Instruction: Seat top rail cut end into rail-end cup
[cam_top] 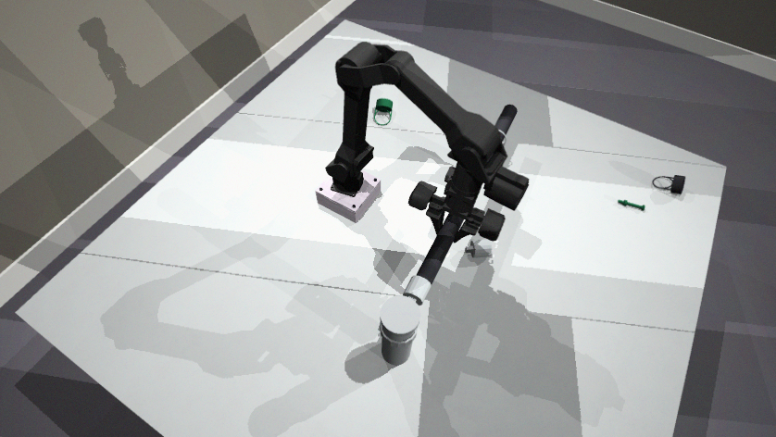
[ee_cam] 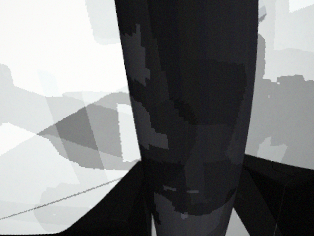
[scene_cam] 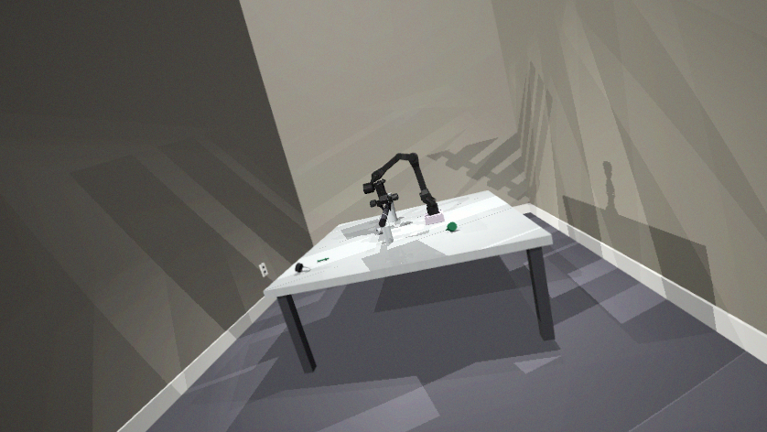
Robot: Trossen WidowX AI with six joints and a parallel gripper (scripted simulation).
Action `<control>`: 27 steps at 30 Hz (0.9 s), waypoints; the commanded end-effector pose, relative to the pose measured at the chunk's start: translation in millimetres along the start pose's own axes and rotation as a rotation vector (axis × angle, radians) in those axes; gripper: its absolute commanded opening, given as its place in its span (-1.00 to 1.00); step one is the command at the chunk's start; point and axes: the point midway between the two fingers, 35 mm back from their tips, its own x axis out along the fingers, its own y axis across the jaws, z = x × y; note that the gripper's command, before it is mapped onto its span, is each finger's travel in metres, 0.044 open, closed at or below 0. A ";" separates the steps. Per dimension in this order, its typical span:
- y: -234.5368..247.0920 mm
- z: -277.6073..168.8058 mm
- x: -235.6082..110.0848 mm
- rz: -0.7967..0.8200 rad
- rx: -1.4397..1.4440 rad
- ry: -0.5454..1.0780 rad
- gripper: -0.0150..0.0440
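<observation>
The dark rail (cam_top: 434,254) (ee_cam: 190,90) slants from the far side down toward the big post (cam_top: 396,353). Its near end enters the white rail-end cup (cam_top: 419,286) beside the post cap (cam_top: 399,316); how deep it sits cannot be told. The brace band (cam_top: 397,338) is around the post just below the cap. My gripper (cam_top: 449,225) (scene_cam: 383,205) (ee_cam: 179,162) is shut on the rail, between its two ends. A thin pale ring (cam_top: 503,136) shows around the rail's far part; the rest of the loop cap is hidden behind the arm in the top view.
A small grey fitting (cam_top: 481,249) lies on the table beside the gripper. A green loop cap (cam_top: 383,104) (scene_cam: 451,226) is at the far left, and a black one (cam_top: 677,184) (scene_cam: 298,266) and a green bolt (cam_top: 632,205) (scene_cam: 322,260) are at the right. The arm stands on a pink base (cam_top: 339,206).
</observation>
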 end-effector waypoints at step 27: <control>-1.5 -25.2 -0.5 0.001 0.002 0.018 -0.49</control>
